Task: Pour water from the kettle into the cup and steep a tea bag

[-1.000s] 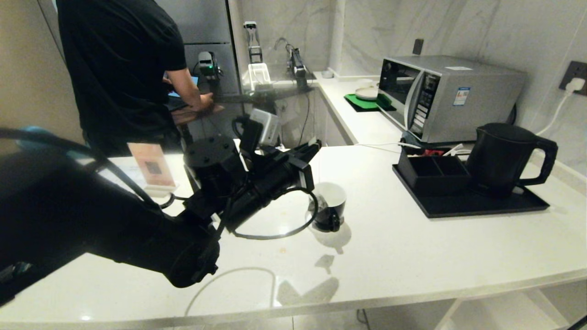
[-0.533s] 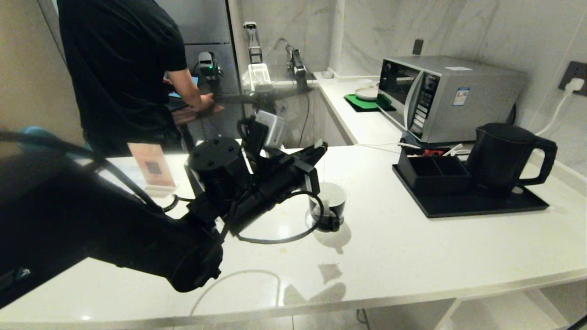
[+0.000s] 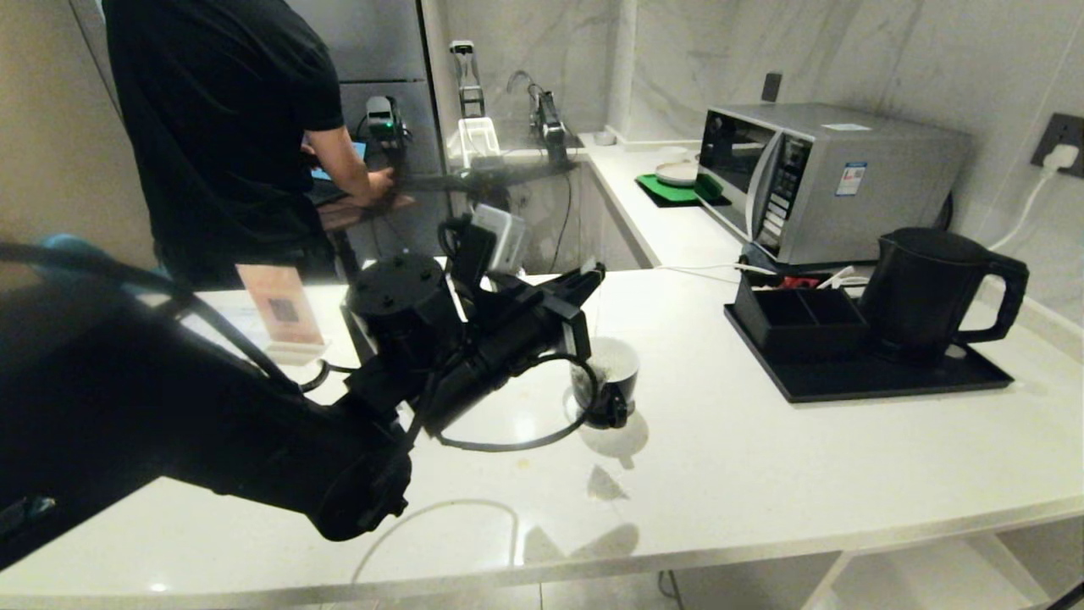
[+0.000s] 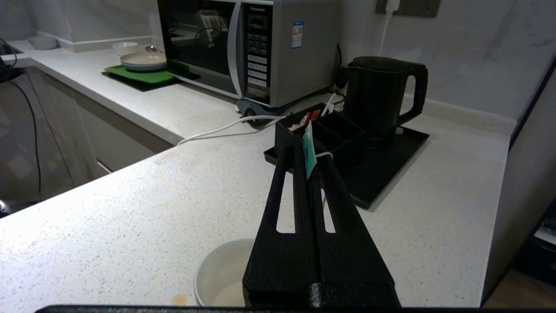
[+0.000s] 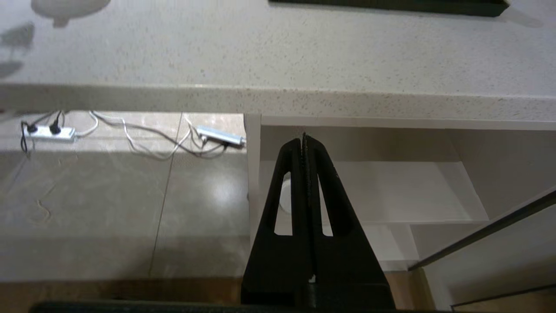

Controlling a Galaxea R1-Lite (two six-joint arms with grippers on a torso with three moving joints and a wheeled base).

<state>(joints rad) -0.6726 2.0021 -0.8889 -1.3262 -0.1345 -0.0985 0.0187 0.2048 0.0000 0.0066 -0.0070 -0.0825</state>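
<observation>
Black fingers of your left gripper (image 4: 309, 152), pressed together on the teal paper tag (image 4: 308, 150) and its thin white string (image 3: 597, 313), hover above the cup (image 3: 611, 381), which stands on the counter's open middle; the tea bag itself cannot be made out, though the string runs down toward the white interior. Your right gripper (image 5: 305, 141) hangs just off the counter edge with its fingers closed on nothing, facing the floor and an open shelf (image 5: 391, 191). The kettle (image 3: 927, 288) sits upright on the black tray (image 3: 804, 385) at the right, well apart from the cup, beside the two-compartment organizer box (image 3: 796, 318). Risk, as a judgement: the tag is held only by a thin pinch, so a quick lift could pull it free and drop the string into the cup; the arm's cable loop (image 3: 508, 436) hangs in the air well above the counter and could nudge or tip the cup if you lower the arm. The surface is pale speckled stone (image 3: 762, 474), glossy, likely offering the cup little grip. Behind stand a microwave (image 3: 821, 178), marble wall panels, a wall socket (image 3: 1063, 140), and a person in a black shirt (image 3: 220, 127) at a far bench.
</observation>
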